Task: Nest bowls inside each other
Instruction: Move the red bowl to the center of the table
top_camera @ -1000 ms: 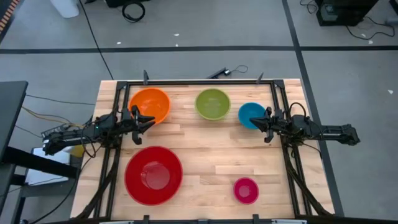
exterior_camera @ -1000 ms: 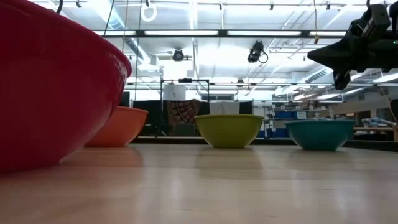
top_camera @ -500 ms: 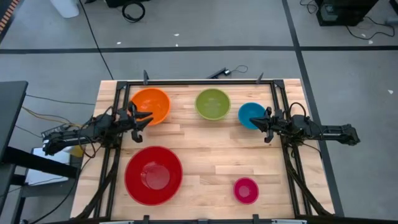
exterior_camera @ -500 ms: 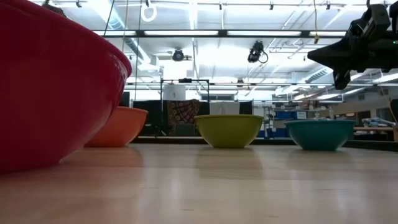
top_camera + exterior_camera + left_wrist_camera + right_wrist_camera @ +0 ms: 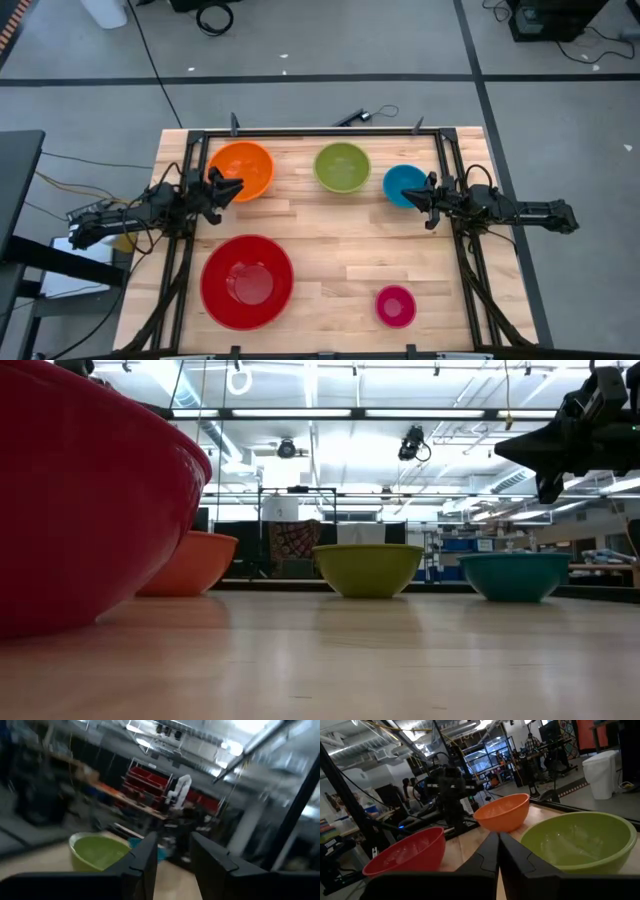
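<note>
Five bowls stand upright on their bases on the wooden table: orange (image 5: pixel 240 168), lime green (image 5: pixel 342 167) and blue (image 5: pixel 399 180) in a far row, with large red (image 5: pixel 247 281) and small pink (image 5: pixel 395 306) toward the near edge. My left gripper (image 5: pixel 232 188) hangs open in the air over the orange bowl's near rim, touching nothing; its wrist view (image 5: pixel 174 840) looks toward the green bowl (image 5: pixel 97 852). My right gripper (image 5: pixel 412 197) is shut and empty, held above the table by the blue bowl's near right side, pointing level toward the table's left (image 5: pixel 498 837).
A black frame (image 5: pixel 320 131) runs along the table's far edge and down both sides by the arm bases. Bare wood (image 5: pixel 340 240) lies in the middle, between the far row and the two near bowls. The room beyond holds shelves, equipment and people far off.
My left gripper has rolled about its own pointing line and tipped its fingers upward, staying above the orange bowl's near rim. Its fingers stay apart. The bowls have not moved.
</note>
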{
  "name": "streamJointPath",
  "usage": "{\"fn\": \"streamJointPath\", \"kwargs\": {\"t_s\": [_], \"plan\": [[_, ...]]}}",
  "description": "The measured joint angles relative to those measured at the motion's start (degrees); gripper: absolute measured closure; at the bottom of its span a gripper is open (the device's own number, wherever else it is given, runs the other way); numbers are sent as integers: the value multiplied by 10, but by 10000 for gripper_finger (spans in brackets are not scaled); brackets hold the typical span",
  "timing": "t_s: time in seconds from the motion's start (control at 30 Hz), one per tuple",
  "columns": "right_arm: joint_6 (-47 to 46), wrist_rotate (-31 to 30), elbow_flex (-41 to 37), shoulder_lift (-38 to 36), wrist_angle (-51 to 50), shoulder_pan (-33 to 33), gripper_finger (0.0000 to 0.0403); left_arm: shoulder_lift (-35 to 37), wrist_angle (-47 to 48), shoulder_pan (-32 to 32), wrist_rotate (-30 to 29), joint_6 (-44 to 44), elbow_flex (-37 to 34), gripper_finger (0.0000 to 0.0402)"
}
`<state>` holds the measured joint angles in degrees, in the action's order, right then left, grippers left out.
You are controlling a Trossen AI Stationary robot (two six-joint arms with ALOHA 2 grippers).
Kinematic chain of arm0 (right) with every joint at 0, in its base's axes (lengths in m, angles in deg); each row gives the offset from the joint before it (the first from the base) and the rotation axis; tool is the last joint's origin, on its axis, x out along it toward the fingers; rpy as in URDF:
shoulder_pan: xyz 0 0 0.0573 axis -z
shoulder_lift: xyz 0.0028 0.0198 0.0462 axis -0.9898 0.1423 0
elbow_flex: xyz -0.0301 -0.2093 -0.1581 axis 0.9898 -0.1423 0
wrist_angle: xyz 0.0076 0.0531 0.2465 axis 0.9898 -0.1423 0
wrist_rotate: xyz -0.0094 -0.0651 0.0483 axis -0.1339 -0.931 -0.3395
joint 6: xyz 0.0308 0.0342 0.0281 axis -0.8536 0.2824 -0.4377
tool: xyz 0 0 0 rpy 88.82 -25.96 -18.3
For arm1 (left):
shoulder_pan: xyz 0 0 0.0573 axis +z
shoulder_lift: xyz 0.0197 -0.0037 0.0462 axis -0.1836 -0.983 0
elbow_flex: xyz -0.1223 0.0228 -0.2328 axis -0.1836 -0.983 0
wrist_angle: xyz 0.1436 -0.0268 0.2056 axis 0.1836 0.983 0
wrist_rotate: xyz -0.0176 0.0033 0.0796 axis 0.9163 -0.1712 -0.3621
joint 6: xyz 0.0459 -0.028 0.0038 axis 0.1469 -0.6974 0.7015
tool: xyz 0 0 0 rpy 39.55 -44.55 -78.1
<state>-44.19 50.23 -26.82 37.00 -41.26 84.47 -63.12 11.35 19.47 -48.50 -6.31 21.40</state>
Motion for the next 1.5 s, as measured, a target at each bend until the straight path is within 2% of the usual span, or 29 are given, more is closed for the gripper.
{"fn": "streamJointPath", "kwargs": {"t_s": [0.07, 0.2, 0.3, 0.37, 0.47, 0.53, 0.67, 0.77, 0.83, 0.93, 0.97, 1.03, 1.1, 1.13, 1.23, 1.33, 1.43, 1.5], "plan": [[11, -16, 0, 0, 12, 0, 384, 0, 5, 0, 0, -25, 0, 285], [-56, -120, 0, 1, 122, 1, 384, 0, 8, 0, -4, -25, 0, 285], [-86, -192, 0, 1, 206, 1, 384, 0, -29, 0, -6, -40, 0, 285], [-86, -215, 0, 1, 254, 1, 384, 0, -66, 0, -6, -37, 0, 285], [-58, -217, 0, 1, 307, 1, 384, 0, -101, 0, -6, -3, 0, 285], [-43, -252, 0, 1, 337, 1, 384, 0, -111, 0, -6, 8, 0, 285], [-61, -359, 0, 1, 372, 1, 384, 0, -111, 0, -6, -12, 0, 285], [-13, -438, 0, 1, 366, 1, 384, 0, -111, 0, -6, -32, 0, 285], [38, -527, 0, 2, 353, 1, 384, 0, -110, 0, -6, -32, 0, 285], [96, -697, 0, 2, 340, 1, 384, 0, -110, 0, -6, -32, 0, 285], [96, -734, 0, 2, 348, -2, 384, 0, -110, 0, -6, -32, 0, 285], [68, -769, 0, 2, 370, -7, 384, 0, -110, 0, -6, -33, 0, 285], [22, -761, 0, 2, 376, -13, 384, 0, -113, 0, -6, -46, 0, 285], [2, -734, 0, 2, 371, -18, 384, 0, -114, 0, -6, -56, 0, 285], [-77, -614, 0, 8, 320, -27, 384, 0, -112, 0, -6, -79, 0, 285], [-248, -491, 0, 33, 224, -30, 385, 0, -95, 0, -6, -84, 0, 285], [-421, -376, 0, 90, 157, -30, 385, -3, -58, 0, -6, -121, 0, 285], [-479, -319, 1, 147, 170, -30, 385, -8, -25, 1, 18, -151, 0, 285]]}}
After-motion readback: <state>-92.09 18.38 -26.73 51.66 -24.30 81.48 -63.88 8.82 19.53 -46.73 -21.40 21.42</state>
